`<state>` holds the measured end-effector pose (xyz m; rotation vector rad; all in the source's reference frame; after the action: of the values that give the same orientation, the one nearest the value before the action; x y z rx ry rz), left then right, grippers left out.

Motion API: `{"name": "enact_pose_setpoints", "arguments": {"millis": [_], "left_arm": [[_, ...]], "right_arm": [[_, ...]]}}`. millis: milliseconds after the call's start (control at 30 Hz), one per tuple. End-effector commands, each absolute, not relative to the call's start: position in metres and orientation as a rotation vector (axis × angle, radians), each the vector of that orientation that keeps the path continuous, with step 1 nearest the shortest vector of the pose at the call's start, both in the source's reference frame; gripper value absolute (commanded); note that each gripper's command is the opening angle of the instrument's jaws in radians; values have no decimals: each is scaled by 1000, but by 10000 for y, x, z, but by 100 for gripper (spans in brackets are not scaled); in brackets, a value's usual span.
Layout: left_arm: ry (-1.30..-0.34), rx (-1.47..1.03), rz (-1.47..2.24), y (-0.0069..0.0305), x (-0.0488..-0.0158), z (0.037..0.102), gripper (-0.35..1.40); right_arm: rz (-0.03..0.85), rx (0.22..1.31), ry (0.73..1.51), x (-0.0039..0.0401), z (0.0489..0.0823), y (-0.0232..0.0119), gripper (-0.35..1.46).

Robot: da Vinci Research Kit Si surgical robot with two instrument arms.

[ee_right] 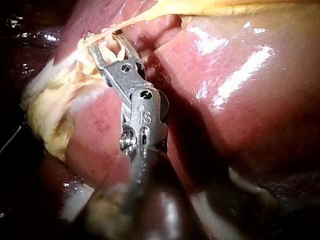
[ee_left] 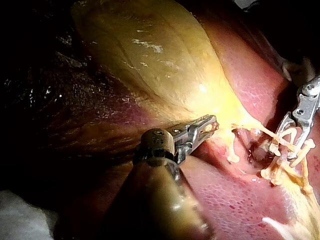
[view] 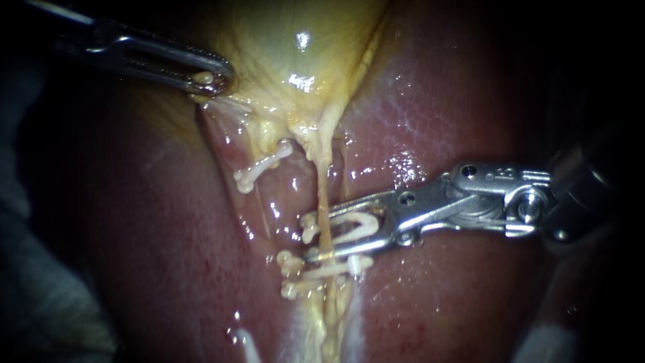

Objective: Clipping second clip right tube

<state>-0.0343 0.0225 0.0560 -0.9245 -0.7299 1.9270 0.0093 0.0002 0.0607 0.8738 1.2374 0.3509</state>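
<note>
A thin yellow tube, the right tube [view: 323, 195], runs down from the gallbladder [view: 295, 40] over the liver [view: 437, 114]. My right instrument [view: 310, 236] comes in from the right, its jaws set astride this tube with a white clip [view: 353, 228] held open between them. Just below lies another white clip [view: 322, 272] closed on the same tube. My left instrument [view: 209, 78] is shut on the gallbladder's lower edge, holding it up and left. From the right wrist, the jaws [ee_right: 104, 40] carry the clip [ee_right: 112, 48] around the tube [ee_right: 135, 20].
A further white clip [view: 263, 169] sits on the tissue strand left of the right tube. The left wrist view shows my left instrument [ee_left: 207, 126] on the gallbladder [ee_left: 150, 60], with the right instrument [ee_left: 289, 134] beyond it. Liver surrounds the cleft.
</note>
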Motion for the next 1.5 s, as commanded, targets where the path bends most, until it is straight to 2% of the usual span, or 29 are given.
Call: {"name": "enact_pose_setpoints", "arguments": {"millis": [33, 500, 1500], "left_arm": [[-730, -924, 1927, 225, -343, 560, -35], [-730, -924, 1927, 225, -343, 560, -35], [-727, -925, 1927, 225, -342, 560, -35]], "right_arm": [[353, 871, 1237, 94, 608, 2, 19], [403, 763, 1183, 92, 657, 12, 41], [415, 703, 1114, 54, 672, 31, 47]]}}
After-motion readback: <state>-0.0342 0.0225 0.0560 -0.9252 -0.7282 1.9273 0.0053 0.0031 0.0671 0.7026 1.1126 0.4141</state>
